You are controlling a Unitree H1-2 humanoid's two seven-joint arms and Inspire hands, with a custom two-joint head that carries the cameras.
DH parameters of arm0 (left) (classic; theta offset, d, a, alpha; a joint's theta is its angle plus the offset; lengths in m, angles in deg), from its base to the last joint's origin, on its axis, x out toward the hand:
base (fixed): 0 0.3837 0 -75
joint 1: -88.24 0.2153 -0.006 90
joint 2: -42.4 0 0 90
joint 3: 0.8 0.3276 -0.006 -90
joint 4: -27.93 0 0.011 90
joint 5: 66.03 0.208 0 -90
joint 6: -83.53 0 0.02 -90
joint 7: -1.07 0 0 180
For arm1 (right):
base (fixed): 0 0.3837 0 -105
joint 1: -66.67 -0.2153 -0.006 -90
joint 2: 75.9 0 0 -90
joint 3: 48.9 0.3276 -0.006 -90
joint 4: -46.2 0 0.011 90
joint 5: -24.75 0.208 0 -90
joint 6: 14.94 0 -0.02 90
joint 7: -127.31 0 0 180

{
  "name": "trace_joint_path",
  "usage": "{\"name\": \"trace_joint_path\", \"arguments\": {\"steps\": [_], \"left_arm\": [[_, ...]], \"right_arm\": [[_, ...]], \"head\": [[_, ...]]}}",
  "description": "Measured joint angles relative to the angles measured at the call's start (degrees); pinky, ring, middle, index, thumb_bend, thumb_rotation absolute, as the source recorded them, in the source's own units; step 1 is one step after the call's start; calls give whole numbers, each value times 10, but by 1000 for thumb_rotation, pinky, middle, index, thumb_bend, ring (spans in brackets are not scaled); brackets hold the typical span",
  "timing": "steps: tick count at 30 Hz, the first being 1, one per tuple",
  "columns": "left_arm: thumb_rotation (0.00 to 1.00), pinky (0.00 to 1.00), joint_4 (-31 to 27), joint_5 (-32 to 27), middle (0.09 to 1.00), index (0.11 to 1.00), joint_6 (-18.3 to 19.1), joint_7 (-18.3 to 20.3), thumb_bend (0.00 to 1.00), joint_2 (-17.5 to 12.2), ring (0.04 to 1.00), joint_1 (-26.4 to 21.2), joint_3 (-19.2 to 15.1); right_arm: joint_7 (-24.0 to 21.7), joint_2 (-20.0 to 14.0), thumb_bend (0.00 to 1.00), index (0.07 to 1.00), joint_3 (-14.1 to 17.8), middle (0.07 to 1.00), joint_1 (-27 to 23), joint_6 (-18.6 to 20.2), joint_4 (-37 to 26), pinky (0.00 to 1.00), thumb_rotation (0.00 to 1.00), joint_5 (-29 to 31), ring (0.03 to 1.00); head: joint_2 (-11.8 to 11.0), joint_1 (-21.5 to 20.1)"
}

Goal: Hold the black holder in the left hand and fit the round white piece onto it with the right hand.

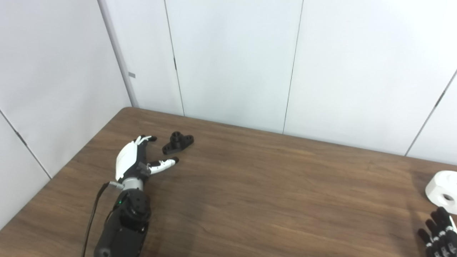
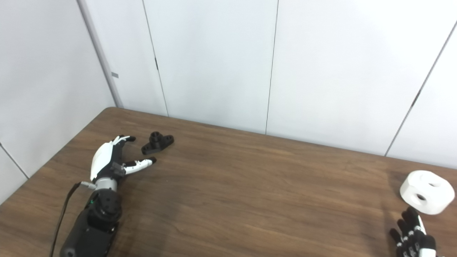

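The black holder (image 1: 177, 142) lies on the brown table (image 1: 267, 185) at the far left, a small flat base with a short upright tube. My left hand (image 1: 137, 157) is open just to its near left, fingers spread, not touching it. The round white piece (image 2: 426, 191), a thick disc with holes, lies at the far right of the table. My right hand (image 2: 412, 235) sits just in front of it at the bottom right corner, fingers pointing at it and apart, holding nothing. It also shows in the left eye view (image 1: 439, 233).
White wall panels (image 1: 232, 60) stand close behind the table's back edge and along its left side. A cable (image 1: 91, 214) runs along my left forearm.
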Motion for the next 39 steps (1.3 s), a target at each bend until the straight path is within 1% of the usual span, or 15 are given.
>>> {"name": "trace_joint_path", "arguments": {"steps": [6,9,12,15,18,23,28,35,39], "left_arm": [[302,1000,44,-1,968,827,0,-4,836,-4,1000,-23,15],[305,1000,67,2,968,821,2,-8,837,-15,1000,-37,30],[287,1000,72,4,970,809,3,-9,838,-25,1000,-48,42],[286,1000,91,3,972,800,4,-9,844,-33,1000,-61,48],[279,1000,103,1,971,793,4,-9,835,-33,1000,-68,52],[303,1000,122,1,971,790,4,-10,844,-34,1000,-76,72],[298,1000,142,1,970,778,4,-10,842,-41,1000,-89,81],[282,1000,167,1,966,756,4,-15,835,-43,1000,-103,91],[283,1000,173,1,960,734,1,-20,835,-43,1000,-105,94]], "right_arm": [[0,0,658,998,0,1000,1,3,-2,1000,1000,0,1000],[-1,0,647,1000,0,1000,1,3,-2,1000,1000,0,1000],[-1,0,647,1000,-1,1000,1,3,-3,1000,1000,0,1000],[0,0,646,1000,-1,1000,1,3,-3,1000,1000,-3,1000],[1,0,643,1000,-3,1000,2,5,-6,1000,1000,-7,1000],[6,1,634,998,-5,1000,2,10,-10,1000,1000,-12,1000],[6,1,654,1000,-5,1000,2,10,-10,1000,1000,-13,1000],[9,1,616,1000,-7,1000,2,9,-10,1000,1000,-14,1000],[12,3,621,1000,-7,1000,3,11,-13,1000,1000,-14,1000]], "head": [[0,0],[0,0],[0,0],[-1,-3],[-1,-3],[-1,-6],[-1,-8],[-2,-11],[-1,-11]]}}
